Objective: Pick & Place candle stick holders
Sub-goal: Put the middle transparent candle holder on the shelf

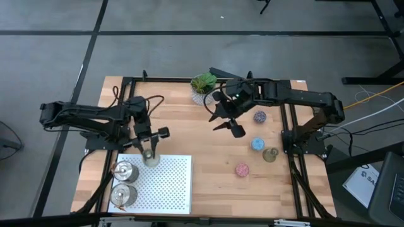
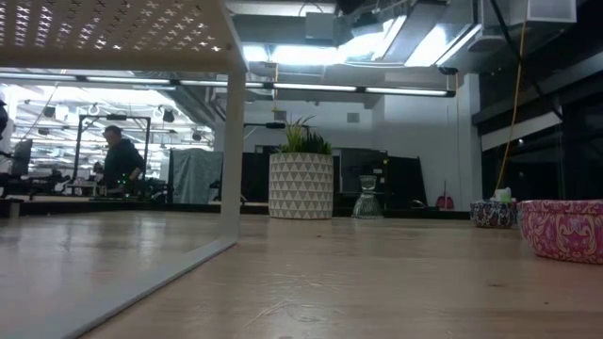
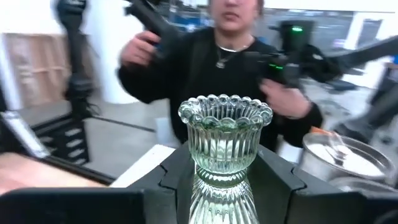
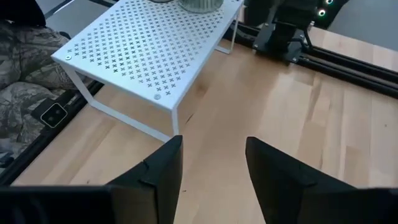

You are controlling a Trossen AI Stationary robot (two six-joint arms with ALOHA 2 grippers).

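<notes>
Left gripper (image 1: 150, 153) is clamped on a pale-green ribbed glass holder (image 3: 224, 146), fingers (image 3: 171, 180) pressed to either side of its stem, the beaded rim standing upright between them. In the high view it sits at the far edge of the white perforated rack (image 1: 170, 189), at roughly twelve o'clock on that rack. Two shiny silver holders (image 1: 124, 171) stand on the rack's left side, at about seven o'clock from the gripper, one nearer the far edge and one (image 1: 124, 195) nearer the front.

Over to the right gripper (image 1: 228, 123): its jaws stand apart with nothing between them, bare wood showing in the gap, hovering over the middle of the table (image 1: 208, 151). At four o'clock from it lies the blue holder (image 1: 257, 144), with an olive-grey holder (image 1: 270, 154) just beside that. The pink holder (image 1: 242, 169) sits at five o'clock, the speckled purple holder (image 1: 259, 116) at two o'clock. The green plant (image 1: 203, 84) in its white pot stands at eleven o'clock.

A person in a dark top (image 3: 205, 68) stands beyond the table.
</notes>
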